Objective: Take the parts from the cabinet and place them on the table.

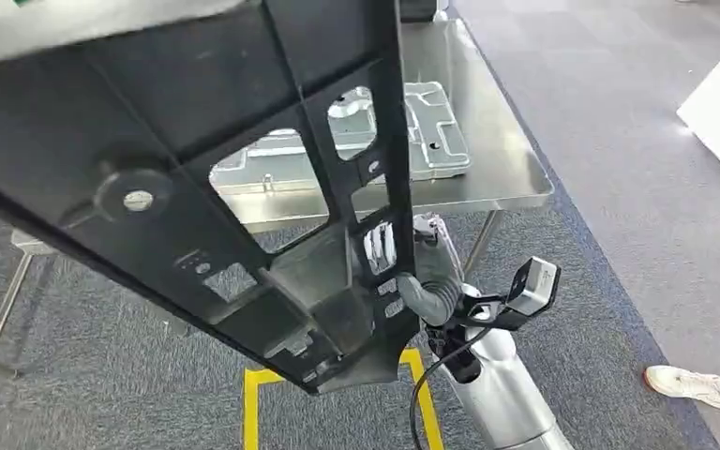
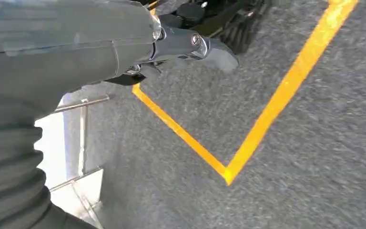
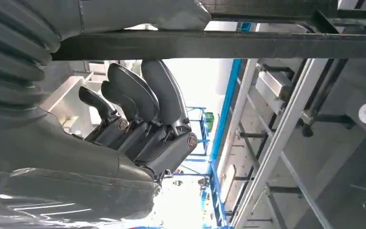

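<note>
Black part [image 1: 187,169] (tilted) — in right hand [image 1: 428,274]

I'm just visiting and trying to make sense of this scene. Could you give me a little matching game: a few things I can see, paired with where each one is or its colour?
Things:
1. black frame part
2. silver part
3. floor tape
4. white shoe

Descriptions:
A. yellow
B. lying on the metal table
C. on the carpet at the picture's right edge
D. held up by the right hand

Pairs: 1-D, 2-B, 3-A, 4-C
</note>
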Robot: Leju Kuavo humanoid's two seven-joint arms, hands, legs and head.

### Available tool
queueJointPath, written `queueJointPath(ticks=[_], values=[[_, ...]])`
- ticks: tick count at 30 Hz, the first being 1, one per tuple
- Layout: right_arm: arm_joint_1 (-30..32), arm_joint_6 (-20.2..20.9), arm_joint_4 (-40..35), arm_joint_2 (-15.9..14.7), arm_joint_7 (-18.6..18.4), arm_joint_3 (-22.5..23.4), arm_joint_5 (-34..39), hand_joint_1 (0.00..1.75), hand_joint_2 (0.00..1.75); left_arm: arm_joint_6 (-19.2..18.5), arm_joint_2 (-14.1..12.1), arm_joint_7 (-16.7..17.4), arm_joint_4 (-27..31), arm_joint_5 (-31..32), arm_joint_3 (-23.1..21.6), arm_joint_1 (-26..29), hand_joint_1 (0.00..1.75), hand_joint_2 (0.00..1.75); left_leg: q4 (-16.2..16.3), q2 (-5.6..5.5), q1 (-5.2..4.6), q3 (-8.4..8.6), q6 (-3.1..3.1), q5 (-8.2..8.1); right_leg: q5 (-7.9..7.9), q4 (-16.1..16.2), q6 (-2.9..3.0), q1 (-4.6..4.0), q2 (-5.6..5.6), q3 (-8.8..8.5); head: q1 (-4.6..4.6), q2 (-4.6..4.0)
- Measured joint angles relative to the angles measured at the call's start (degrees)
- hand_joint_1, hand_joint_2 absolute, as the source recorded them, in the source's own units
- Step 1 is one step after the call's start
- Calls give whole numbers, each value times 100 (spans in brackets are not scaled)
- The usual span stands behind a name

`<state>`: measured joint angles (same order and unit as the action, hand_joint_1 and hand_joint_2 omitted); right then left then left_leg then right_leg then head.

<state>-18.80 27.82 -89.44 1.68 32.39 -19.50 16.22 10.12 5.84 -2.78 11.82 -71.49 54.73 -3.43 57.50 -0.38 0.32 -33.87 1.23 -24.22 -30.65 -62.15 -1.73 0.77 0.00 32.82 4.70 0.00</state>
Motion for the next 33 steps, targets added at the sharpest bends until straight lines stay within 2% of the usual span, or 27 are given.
queueJointPath(ticks=[1,2,3,4,5,6,7,8,9,12,13,14,15,17,18,19,20,21,23,24,25,28,29,30,31,33], values=[[8,2,0,-2,2,2,0,175,175,-4,0,0,0,2,-2,-4,0,175,3,0,-9,5,20,-13,-196,-445,-12,1,0,251,-2,0],[27,2,2,-4,2,4,0,175,175,-2,2,9,0,0,-2,-8,0,175,5,-2,-21,12,43,-31,-392,-983,-24,2,0,572,0,0],[41,4,7,-7,2,4,0,175,175,0,2,9,0,0,-2,-7,0,175,10,-5,-28,21,46,-50,-460,-1341,-29,1,0,814,0,0],[50,4,9,-7,2,6,0,175,175,0,2,7,0,0,-2,-7,0,175,17,-8,-32,43,50,-75,-400,-1456,-28,1,-1,944,0,0],[54,4,11,-9,0,7,0,175,175,0,2,7,0,0,0,3,0,175,22,-13,-34,82,44,-105,-175,-1272,-19,1,-1,921,0,0],[53,4,13,-9,0,7,0,175,175,0,2,7,0,0,0,8,0,175,28,-18,-36,134,39,-142,151,-839,-1,0,-1,759,0,0],[49,4,11,-9,0,7,0,175,175,0,2,7,0,0,0,6,0,175,35,-23,-36,191,28,-181,493,-269,27,-2,-2,512,-2,0],[46,4,11,-9,0,9,0,175,175,0,4,7,0,0,-2,2,0,175,43,-25,-40,225,14,-222,715,240,67,-9,-2,316,-2,0],[44,4,15,-9,0,11,0,175,175,0,13,7,0,0,-2,-3,0,175,73,-29,-79,218,-31,-256,611,332,90,-56,-2,258,-2,0],[38,2,13,-13,7,22,-18,175,175,0,13,7,0,0,-2,-16,0,175,24,-31,-55,233,-102,-278,593,339,145,-66,16,271,0,0],[35,2,13,-13,9,31,-18,175,175,0,13,7,0,0,-2,-31,0,175,17,-27,-92,267,-141,-305,601,399,174,-8,25,228,0,0],[34,0,11,-13,9,31,-24,175,175,-4,0,0,0,0,-2,-30,0,175,68,-19,-64,279,-155,-351,608,451,190,10,6,155,0,0],[18,-2,11,-13,13,33,-28,175,175,-7,0,-9,0,0,-2,-30,0,175,331,-6,-60,165,-194,-485,586,471,230,23,-4,113,2,0],[16,-4,11,-13,26,33,-28,175,175,-7,0,-9,0,0,-2,-26,0,175,1221,-5,-9,-327,-248,-839,555,470,246,20,-12,84,0,0],[21,-4,13,-13,24,33,-35,175,175,-7,0,-11,0,0,-2,-17,0,175,1633,-5,6,-582,-275,-953,534,465,249,19,-13,75,2,0],[32,-7,15,-13,24,33,-39,175,175,-7,0,-11,0,0,-2,-16,0,175,1812,-4,24,-729,-296,-923,513,463,243,20,-12,55,2,0],[44,-7,15,-13,24,33,-42,175,175,-7,0,-9,0,0,-2,-14,0,175,1706,-1,43,-732,-311,-745,488,463,234,23,-9,17,0,0],[45,-7,15,-13,24,33,-42,175,175,-4,0,-9,0,0,-2,-10,0,175,1357,1,61,-614,-321,-460,455,461,221,30,-5,-25,2,0],[41,-7,15,-13,26,33,-42,175,175,-7,0,-11,0,0,-2,-11,0,175,314,11,84,-197,-318,135,381,449,162,42,2,-117,0,0],[37,-7,15,-13,31,33,-42,175,175,-2,0,-9,0,0,-2,-6,0,175,169,9,65,-113,-300,45,351,432,117,15,4,-116,0,0],[31,-7,15,-13,37,33,-44,175,175,0,4,-15,0,0,-2,-16,0,175,80,0,38,-92,-232,17,340,410,84,7,19,-87,0,0],[30,-7,15,-13,46,31,-55,175,175,0,2,-15,0,0,-2,-13,0,175,91,-8,24,-114,-123,-1,328,450,-9,13,5,-112,0,0],[28,-7,13,-13,55,35,-55,175,175,0,0,-15,0,0,-2,-7,0,175,45,-5,45,-63,-73,11,285,431,-53,30,4,-126,0,0],[15,-5,13,-13,57,37,-57,175,175,0,0,-13,0,0,-2,-6,0,175,36,-3,39,-36,-41,0,181,231,-62,46,1,-51,0,0],[0,-4,13,-13,57,37,-57,175,175,0,0,-4,0,0,-2,-19,0,175,39,-2,30,-34,-14,-15,-8,-182,-64,42,4,173,0,0],[2,-7,24,-20,55,39,-59,175,175,0,7,11,0,0,-2,-34,0,175,43,-2,1,-28,27,-38,-351,-1148,-75,38,4,746,0,0]])
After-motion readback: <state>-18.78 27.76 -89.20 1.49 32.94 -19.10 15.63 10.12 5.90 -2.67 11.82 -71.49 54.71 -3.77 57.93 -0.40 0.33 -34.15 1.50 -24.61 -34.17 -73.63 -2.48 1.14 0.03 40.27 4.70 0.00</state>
